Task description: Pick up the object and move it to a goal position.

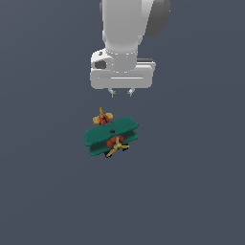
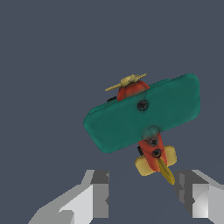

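The white robot arm hangs straight down over the plain dark grey-blue counter (image 1: 43, 191), its wrist vertical and its broad white hand level. The gripper (image 1: 121, 92) shows two short pale fingertips (image 1: 112, 92) pointing downward, the jaws apart with nothing between them.

The small toy biplane with dark green wings (image 1: 111, 136) sits on the counter just nearer than the gripper, not touching it. Its red round nose and tan-yellow propeller (image 1: 116, 147) face the near side, and its yellow tail (image 1: 102, 117) points to the far side, closest to the fingertips.

In the wrist view the two grey fingers (image 2: 98, 197) stand on either side of an open gap, with the biplane's tail (image 2: 156, 161) just beyond them and the upper green wing (image 2: 142, 113) tilted across the frame.
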### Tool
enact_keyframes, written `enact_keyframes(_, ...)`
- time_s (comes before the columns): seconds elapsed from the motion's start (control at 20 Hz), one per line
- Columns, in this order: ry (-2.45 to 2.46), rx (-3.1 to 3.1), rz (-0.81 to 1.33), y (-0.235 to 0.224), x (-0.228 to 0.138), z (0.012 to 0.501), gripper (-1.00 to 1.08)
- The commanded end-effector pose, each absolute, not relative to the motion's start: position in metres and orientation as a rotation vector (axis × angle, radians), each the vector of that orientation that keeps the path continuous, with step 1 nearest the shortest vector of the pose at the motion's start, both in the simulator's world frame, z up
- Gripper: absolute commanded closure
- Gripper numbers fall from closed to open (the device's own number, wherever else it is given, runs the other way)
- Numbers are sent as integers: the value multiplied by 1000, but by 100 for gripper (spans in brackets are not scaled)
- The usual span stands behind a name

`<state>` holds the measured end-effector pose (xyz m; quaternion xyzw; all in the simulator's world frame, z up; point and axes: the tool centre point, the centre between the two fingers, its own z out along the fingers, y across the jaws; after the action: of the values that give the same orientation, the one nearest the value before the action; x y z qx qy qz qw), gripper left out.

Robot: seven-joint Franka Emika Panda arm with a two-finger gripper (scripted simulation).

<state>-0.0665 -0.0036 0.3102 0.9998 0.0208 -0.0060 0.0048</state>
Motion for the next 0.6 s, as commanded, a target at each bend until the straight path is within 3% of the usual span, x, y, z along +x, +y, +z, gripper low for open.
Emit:
enact_keyframes(0.0,65,3126,-24,-4,-67,309,-20)
enact_keyframes(0.55,59,3052,-97,-8,-78,294,-20)
